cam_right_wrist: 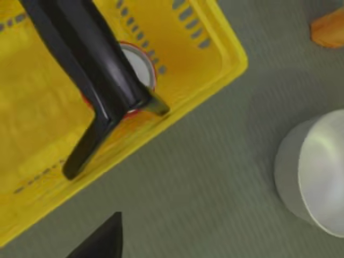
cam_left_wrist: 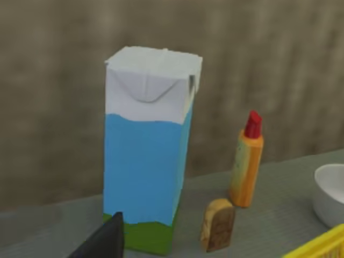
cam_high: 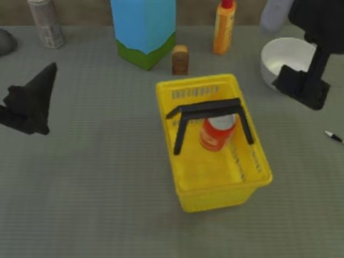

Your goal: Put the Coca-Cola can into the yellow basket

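Observation:
The red Coca-Cola can (cam_high: 217, 133) stands upright inside the yellow basket (cam_high: 215, 199), under its raised black handle (cam_high: 209, 110). In the right wrist view the can's silver top (cam_right_wrist: 141, 63) peeks out beside the handle, within the basket (cam_right_wrist: 177, 48). My right gripper (cam_high: 282, 80) hangs open and empty above the table to the basket's upper right, next to the white bowl, clear of the can. Only one dark fingertip (cam_right_wrist: 107, 236) of it shows in its wrist view. My left gripper (cam_high: 48, 75) is parked open at the table's left side, with one fingertip (cam_left_wrist: 110, 236) showing.
Along the back stand a grey patterned cylinder (cam_high: 45, 24), a blue-and-green carton (cam_high: 144, 29), a small brown block (cam_high: 180, 59) and an orange bottle (cam_high: 224, 27). A white bowl (cam_high: 285, 54) sits at the back right. A small pen-like object (cam_high: 333, 136) lies at the right edge.

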